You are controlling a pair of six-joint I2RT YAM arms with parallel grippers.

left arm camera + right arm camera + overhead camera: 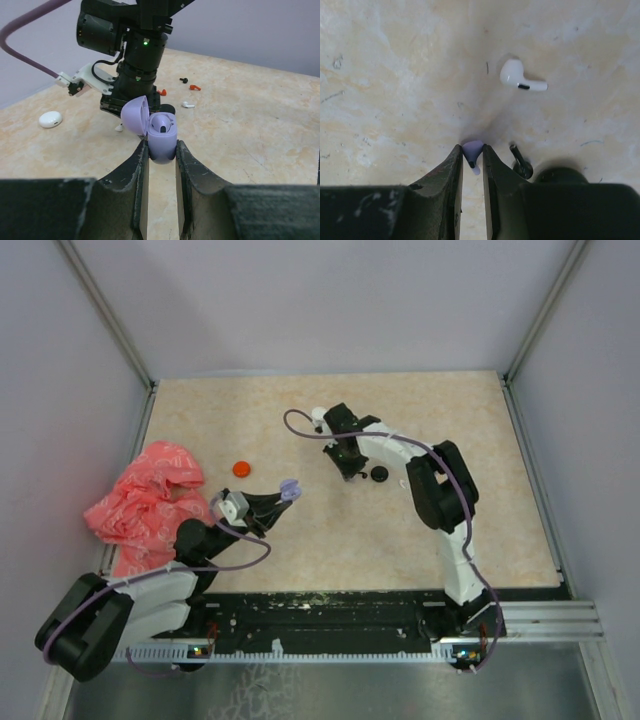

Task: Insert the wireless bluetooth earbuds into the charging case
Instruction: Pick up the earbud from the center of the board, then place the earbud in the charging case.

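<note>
A pale marbled desk (400, 540) lies between plain grey walls. At its left edge is a crumpled pink bag (150, 502), with a small orange disc (241, 468) just beyond it.

The left tool (279, 498) is raised off the desk. It is pressed against the lower body of the open lilac charging case (162, 142), whose lid leans back to the left. One well seems to hold a lilac bud (163, 125) already. That grip is low and narrow, so a downward push on the case could rock it between the fingers or swing the lid shut.

To the right, the right tool (472, 159) is down on the desk, pinching a lilac earbud (472, 148) at the very ends of its fingers. So little of the bud is caught that it may twist or slip out when lifted. If it turns, its stem would not line up with the free well.

A black earbud (519, 159) lies just beside the right finger and could be nudged or dragged along. A white earbud (520, 80) lies apart, farther out. The left wrist view also shows red earbuds (194, 88) loose on the desk. A wrong pairing is possible.
</note>
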